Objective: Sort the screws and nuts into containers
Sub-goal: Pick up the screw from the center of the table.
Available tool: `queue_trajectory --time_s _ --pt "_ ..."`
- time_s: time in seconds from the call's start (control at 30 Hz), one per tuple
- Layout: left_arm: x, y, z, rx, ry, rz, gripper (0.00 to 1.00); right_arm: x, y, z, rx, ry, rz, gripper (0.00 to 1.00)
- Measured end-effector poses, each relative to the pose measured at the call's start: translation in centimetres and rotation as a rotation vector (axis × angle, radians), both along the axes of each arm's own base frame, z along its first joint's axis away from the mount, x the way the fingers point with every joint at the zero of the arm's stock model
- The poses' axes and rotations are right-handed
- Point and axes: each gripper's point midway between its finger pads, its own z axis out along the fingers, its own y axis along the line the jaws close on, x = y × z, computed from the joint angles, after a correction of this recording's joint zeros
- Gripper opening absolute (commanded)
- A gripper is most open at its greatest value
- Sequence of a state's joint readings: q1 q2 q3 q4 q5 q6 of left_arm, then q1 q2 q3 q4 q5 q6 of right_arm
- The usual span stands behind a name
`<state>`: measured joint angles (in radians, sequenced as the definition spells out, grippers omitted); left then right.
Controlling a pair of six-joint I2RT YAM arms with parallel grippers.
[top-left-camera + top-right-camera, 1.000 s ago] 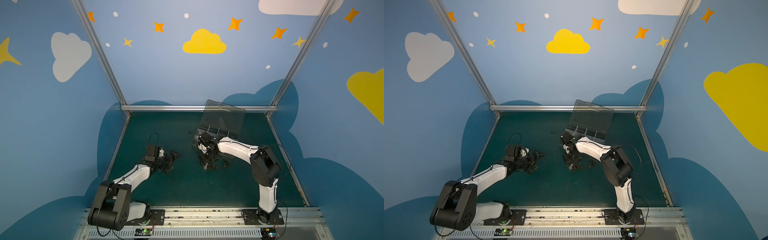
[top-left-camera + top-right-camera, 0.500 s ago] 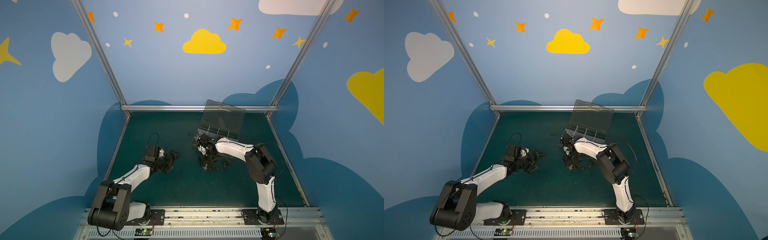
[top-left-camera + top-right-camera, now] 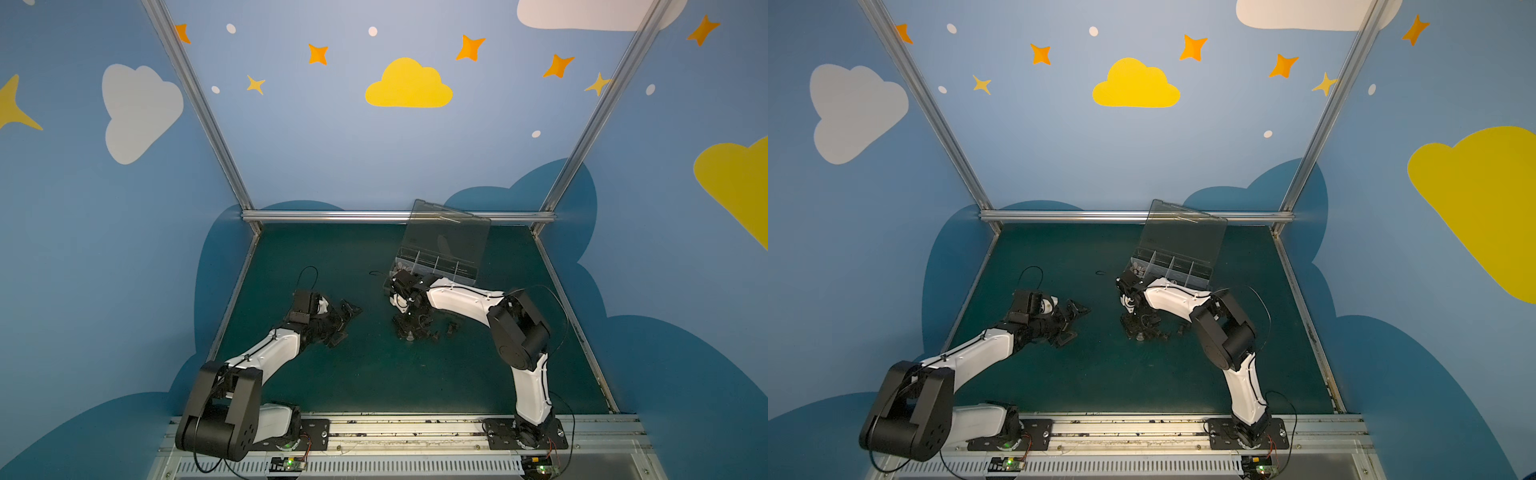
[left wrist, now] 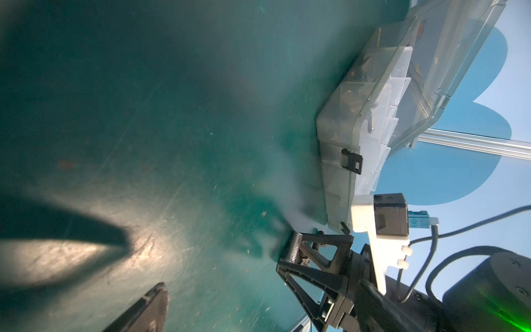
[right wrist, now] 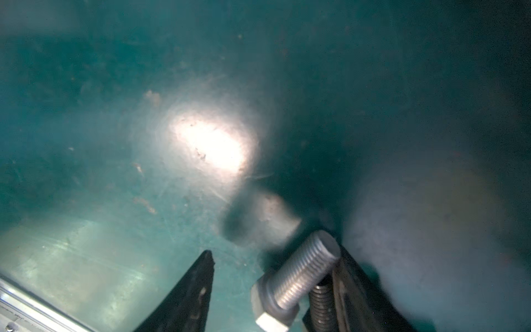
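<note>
Screws and nuts: a loose dark heap (image 3: 415, 330) lies mid-mat on the dark green mat (image 3: 374, 374), just in front of the left end of the clear greyish plastic organizer box (image 3: 1200, 273). The box sits toward the far edge, right of centre, its transparent lid (image 3: 446, 239) propped up. The left-end compartment of the visible row holds pale silver pieces (image 3: 1138, 269).

Writing: one orange mark (image 4: 421, 28) on the box, too blurred to read.

Since a second ago your right elbow (image 3: 519, 328) has swung inward; left arm (image 3: 270, 349) unmoved.

Right gripper (image 5: 273, 251) sits low at the heap, jaws apart. A silver hex-head threaded bolt (image 5: 296, 283) leans on one jaw, with a clear gap to the other. A second threaded shank (image 5: 320, 299) is behind it, head cut off.

Left gripper (image 3: 347, 323) is spread wide, empty, left of centre.
</note>
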<state>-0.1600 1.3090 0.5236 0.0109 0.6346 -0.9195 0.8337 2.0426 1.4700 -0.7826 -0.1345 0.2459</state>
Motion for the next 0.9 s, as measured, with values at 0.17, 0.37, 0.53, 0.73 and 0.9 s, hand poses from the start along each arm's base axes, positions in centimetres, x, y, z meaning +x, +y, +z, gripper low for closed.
queue_trajectory --time_s 0.17,0.37,0.53,0.73,0.9 --pt "0.0 0.0 0.03 0.0 -0.001 0.0 1.0 -0.41 0.17 -0.1 -0.016 -0.012 0.017 0.61" --pt "0.04 -0.01 0.31 -0.002 -0.011 0.0 1.0 -0.75 0.2 -0.24 -0.039 -0.027 0.037 0.55" --pt "0.1 0.05 0.58 0.0 -0.021 0.003 1.0 -1.02 0.27 -0.3 -0.047 -0.029 0.041 0.46" --pt "0.17 0.14 0.76 0.004 -0.029 0.008 1.0 -0.84 0.06 -0.46 -0.062 -0.039 0.034 0.36" --pt "0.1 0.21 0.83 0.007 -0.029 0.01 1.0 -0.59 -0.15 -0.54 -0.08 -0.047 0.025 0.22"
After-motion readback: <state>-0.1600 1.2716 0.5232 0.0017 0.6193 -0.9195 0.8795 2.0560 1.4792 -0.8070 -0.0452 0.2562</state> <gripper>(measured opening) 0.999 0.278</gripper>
